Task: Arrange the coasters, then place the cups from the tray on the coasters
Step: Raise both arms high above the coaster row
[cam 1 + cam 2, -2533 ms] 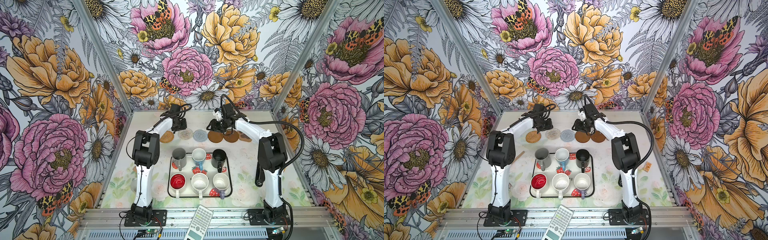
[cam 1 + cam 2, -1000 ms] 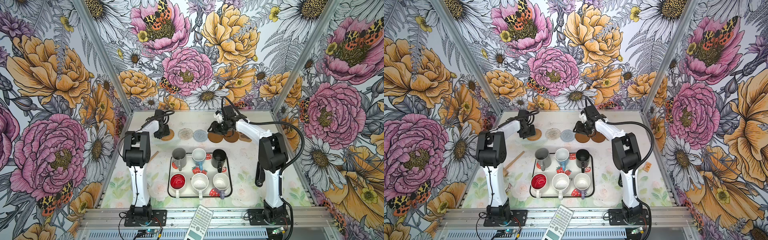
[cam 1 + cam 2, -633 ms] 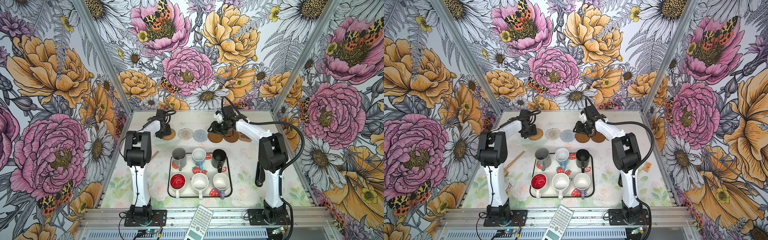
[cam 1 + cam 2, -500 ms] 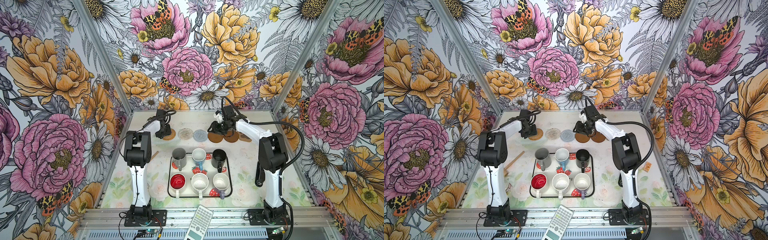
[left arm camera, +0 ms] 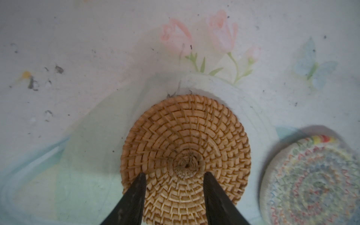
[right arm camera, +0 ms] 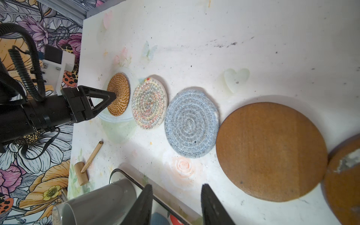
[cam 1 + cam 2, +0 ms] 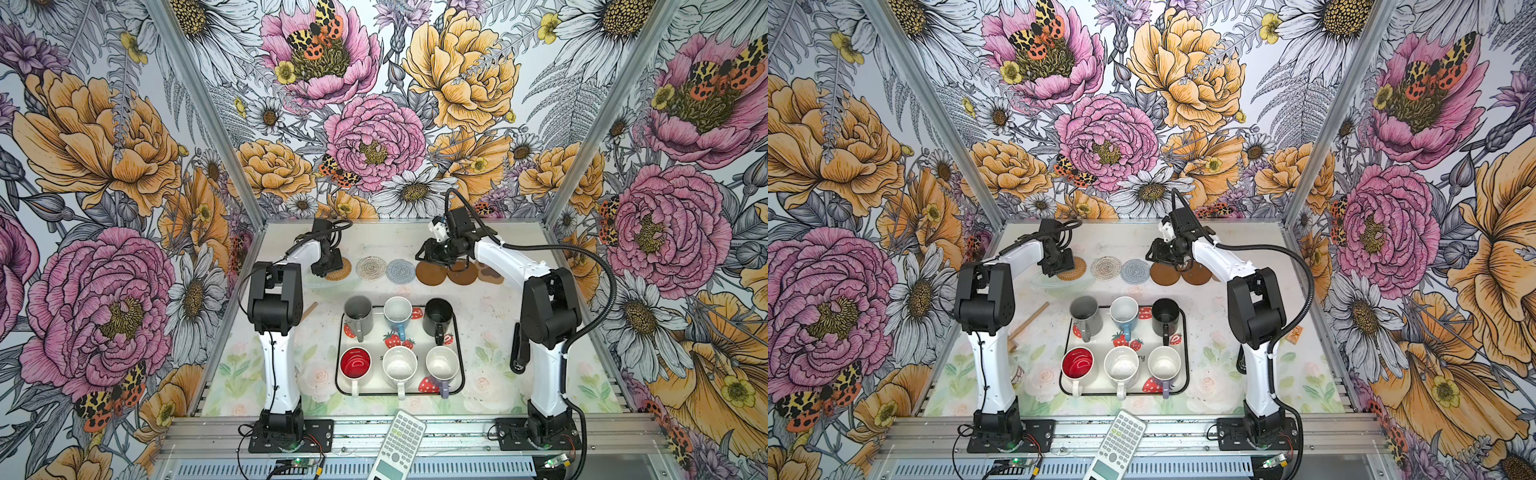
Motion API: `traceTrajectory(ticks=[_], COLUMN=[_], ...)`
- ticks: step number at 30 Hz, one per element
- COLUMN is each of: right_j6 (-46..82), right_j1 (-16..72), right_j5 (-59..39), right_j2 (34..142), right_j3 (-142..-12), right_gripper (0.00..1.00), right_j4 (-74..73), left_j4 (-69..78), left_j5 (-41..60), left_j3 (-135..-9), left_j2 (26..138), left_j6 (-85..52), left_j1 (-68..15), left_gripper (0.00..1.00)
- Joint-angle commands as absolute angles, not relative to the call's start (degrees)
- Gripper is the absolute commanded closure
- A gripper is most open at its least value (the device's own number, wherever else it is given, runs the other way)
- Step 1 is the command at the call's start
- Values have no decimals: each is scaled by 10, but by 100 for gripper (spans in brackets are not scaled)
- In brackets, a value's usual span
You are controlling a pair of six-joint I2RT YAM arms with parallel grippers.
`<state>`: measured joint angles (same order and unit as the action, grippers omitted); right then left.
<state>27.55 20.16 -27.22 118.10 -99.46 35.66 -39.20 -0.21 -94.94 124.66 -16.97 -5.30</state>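
Far side of the table (image 7: 486,332), both top views: I see six coasters (image 7: 400,271) in one row beyond the strawberry tray (image 7: 419,337), with all six mugs (image 7: 399,365) on the tray.

Left wrist: left gripper (image 5: 174,174) jaws apart, empty, tips over the rattan coaster (image 5: 185,136), which lies flat.

Right wrist: right gripper (image 6: 176,186) jaws apart, empty, near a brown disc coaster (image 6: 270,152).

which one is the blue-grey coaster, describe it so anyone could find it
Find the strawberry tray mid-table; a row of coasters lies beyond it. The blue-grey coaster is third from the left, between a whitish flecked one and a plain brown disc, the only blue-grey crochet round.
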Motion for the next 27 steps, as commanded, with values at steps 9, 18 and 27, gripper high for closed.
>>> traceTrajectory(ticks=[9,18,27], right_j6=[248,209,220], right_j1=[197,195,195], right_j5=[-266,-214,-189], right_j2=[1073,928,808], right_j3=[-961,-828,-713], right_gripper=[56,49,45], right_j4=[343,345,358], left_j4=[-391,-343,-273], left_j5=[9,30,0], left_j3=[-942,-867,-774], left_j2=[1109,956,803], left_j6=[-160,-141,-132], left_j1=[-60,-99,-186], left_gripper=[49,49,41])
